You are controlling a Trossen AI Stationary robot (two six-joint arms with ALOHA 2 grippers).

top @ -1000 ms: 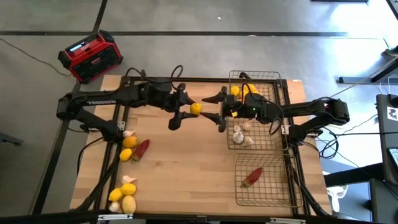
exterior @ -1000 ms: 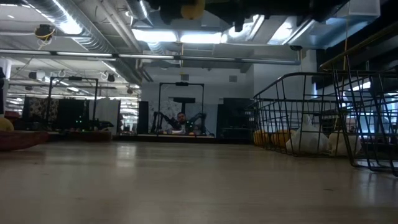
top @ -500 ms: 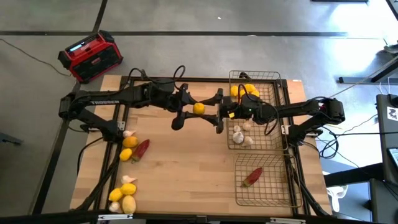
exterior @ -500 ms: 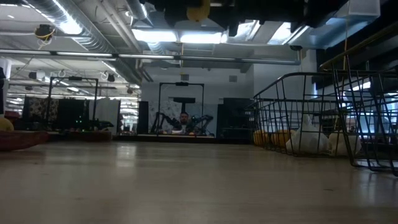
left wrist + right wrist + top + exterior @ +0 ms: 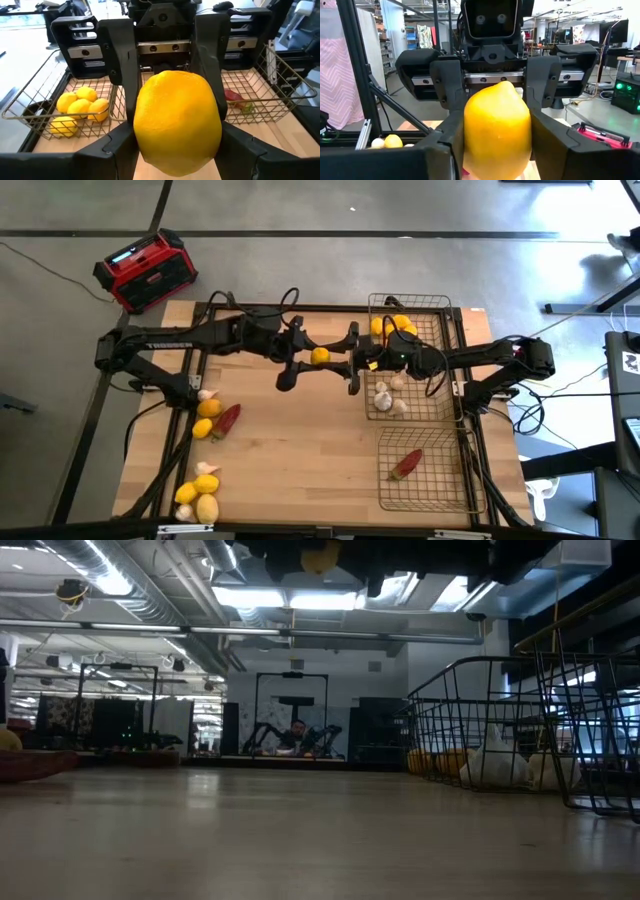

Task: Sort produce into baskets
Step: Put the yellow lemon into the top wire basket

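left arm lettering: I'm seeing pale letters along my upper link in the high view, too small to read
radio display: I'm seeing a lit screen, not making out any digits
right arm: I'm finding no readable marks
baskets: I'm finding no labels
wrist views: I'm reading no text

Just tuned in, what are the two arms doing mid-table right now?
A handover: the left end effector grips a round yellow lemon above the wooden table, and the right end effector has its fingers on both sides of it. More lemons lie in the far bronze wire basket.
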